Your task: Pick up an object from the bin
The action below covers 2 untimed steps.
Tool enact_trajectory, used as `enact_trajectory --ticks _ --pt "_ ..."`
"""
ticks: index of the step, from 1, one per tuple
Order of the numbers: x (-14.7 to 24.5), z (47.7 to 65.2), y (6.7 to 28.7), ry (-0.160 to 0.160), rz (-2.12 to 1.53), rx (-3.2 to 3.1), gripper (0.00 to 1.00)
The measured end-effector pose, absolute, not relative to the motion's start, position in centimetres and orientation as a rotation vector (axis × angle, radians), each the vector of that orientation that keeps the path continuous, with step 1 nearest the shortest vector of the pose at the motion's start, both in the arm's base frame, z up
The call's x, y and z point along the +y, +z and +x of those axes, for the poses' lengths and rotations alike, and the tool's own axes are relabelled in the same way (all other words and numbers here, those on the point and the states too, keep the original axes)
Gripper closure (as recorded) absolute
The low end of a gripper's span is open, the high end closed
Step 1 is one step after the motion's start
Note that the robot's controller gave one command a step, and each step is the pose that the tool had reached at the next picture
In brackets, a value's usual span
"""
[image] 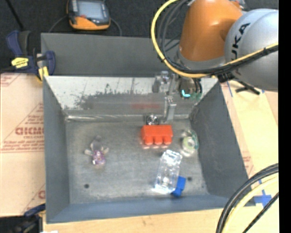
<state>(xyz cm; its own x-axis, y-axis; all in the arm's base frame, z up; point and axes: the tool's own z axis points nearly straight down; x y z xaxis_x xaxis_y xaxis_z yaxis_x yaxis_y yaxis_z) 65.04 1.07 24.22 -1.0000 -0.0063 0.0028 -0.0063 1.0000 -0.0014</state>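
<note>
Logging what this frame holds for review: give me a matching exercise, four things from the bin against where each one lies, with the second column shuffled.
Things:
1 orange block
2 purple toy
3 clear bottle with blue cap
4 pale green round piece

Places:
A alone in the left part of the bin
B close to the right wall
C middle, at the tip of the tool
D nearest the front wall

Pairs: 1-C, 2-A, 3-D, 4-B.
</note>
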Motion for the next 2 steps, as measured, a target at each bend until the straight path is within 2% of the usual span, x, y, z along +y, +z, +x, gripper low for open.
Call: enact_trajectory --ticks 1,2 --pt "-1.1 57.1 16.5 0.003 0.021 -3.131 0.00" --pt "-2.8 62.8 7.4 0.001 0.139 -3.144 0.00"
